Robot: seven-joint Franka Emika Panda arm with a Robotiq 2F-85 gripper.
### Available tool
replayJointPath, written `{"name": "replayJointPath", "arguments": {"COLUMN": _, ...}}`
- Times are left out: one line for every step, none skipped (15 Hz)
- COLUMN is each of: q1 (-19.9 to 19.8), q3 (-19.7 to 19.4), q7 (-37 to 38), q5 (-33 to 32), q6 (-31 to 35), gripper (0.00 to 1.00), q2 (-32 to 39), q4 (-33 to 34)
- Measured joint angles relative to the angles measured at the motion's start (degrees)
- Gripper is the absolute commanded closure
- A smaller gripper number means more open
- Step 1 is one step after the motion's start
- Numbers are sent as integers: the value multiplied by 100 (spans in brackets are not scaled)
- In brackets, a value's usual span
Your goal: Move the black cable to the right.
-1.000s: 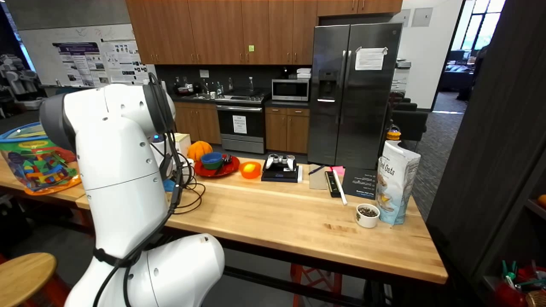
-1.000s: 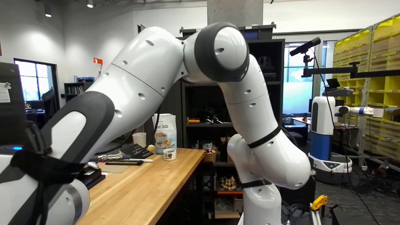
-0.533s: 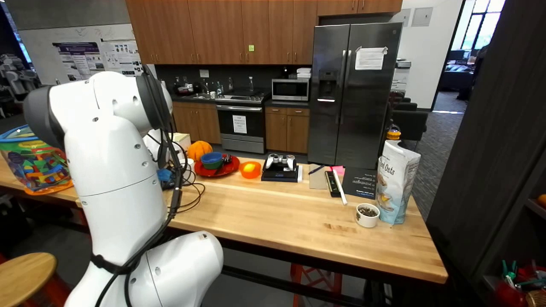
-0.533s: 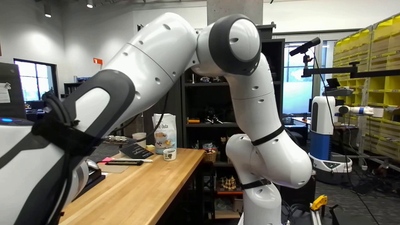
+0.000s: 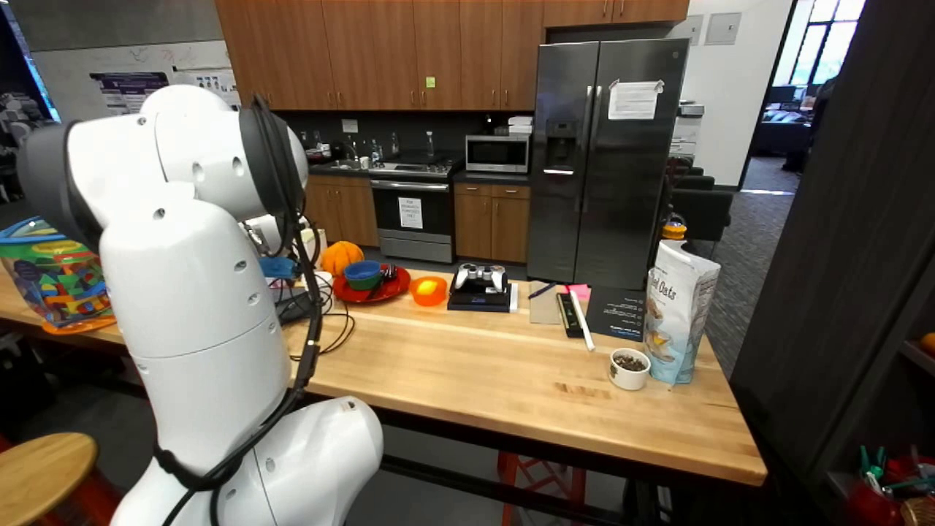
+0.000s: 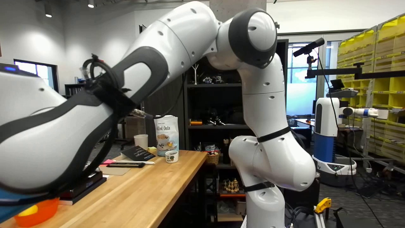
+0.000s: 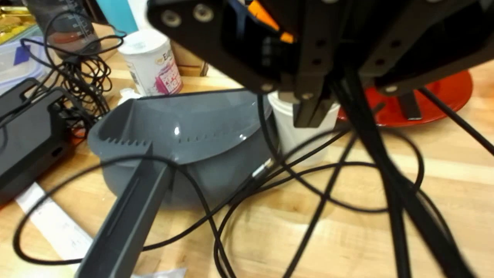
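Observation:
In the wrist view my gripper point(image 7: 310, 117) comes in from the top, fingertips pressed together above the table. A bunched part of the black cable point(image 7: 364, 119) leads out from between the fingers and fans toward the lower right, so I read it as gripped; its upper end is lost in shadow. More of it curls in thin loops over the tabletop. In an exterior view those loops point(image 5: 353, 323) lie beside the arm, on the near side of the red plate point(image 5: 398, 287). The arm hides most of the gripper in one exterior view.
Close under the gripper stand a grey pan with a handle point(image 7: 135, 216) and a white cup point(image 7: 305, 135). A dark device point(image 7: 31, 143) sits at left. Farther along the table are an orange bowl point(image 5: 427, 299), a controller stand point(image 5: 478, 299), a small bowl point(image 5: 628, 376) and an oats bag point(image 5: 676, 329).
The arm has risen steadily, its elbow and wrist now higher. In an exterior view the forearm has shifted up and right, uncovering an orange bowl. The gripper has stayed shut.

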Motion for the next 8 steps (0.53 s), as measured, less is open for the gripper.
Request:
{"name": "replayJointPath", "arguments": {"q1": -241, "q3": 207, "q7": 270, "q5": -352, "q6": -194, "gripper": 100, "q2": -202, "q4": -7}}
{"name": "replayJointPath", "arguments": {"q1": -514, "q3": 450, "q7": 487, "q5": -626, "q6": -428, "gripper": 100, "q2": -422, "q4": -14}}
{"name": "replayJointPath", "arguments": {"q1": -792, "q3": 713, "q7": 625, "q5": -790, "q6": -676, "gripper": 100, "q2": -641, "q4": -21}}
{"name": "replayJointPath", "arguments": {"q1": -1076, "q3": 985, "q7": 700, "q5": -875, "q6": -931, "gripper": 100, "q2": -866, "q4": -32}}
{"name": "replayJointPath", "arguments": {"q1": -1356, "q3": 1254, "q7": 731, "q5": -886, "q6": -1180, "gripper": 100, "q2": -1081, "q4": -44}}
{"name": "replayJointPath", "arguments": {"q1": -1636, "q3": 1515, "q7": 740, "q5": -879, "q6": -1418, "gripper": 100, "q2": -1289, "q4": -57}}
{"name": "replayJointPath", "arguments": {"q1": -1903, "q3": 1756, "q7": 742, "q5": -851, "q6": -1630, "gripper": 100, "q2": -1483, "q4": -77}}
{"name": "replayJointPath", "arguments": {"q1": -2156, "q3": 1968, "q7": 739, "q5": -801, "q6": -1811, "gripper": 100, "q2": -1652, "q4": -100}}
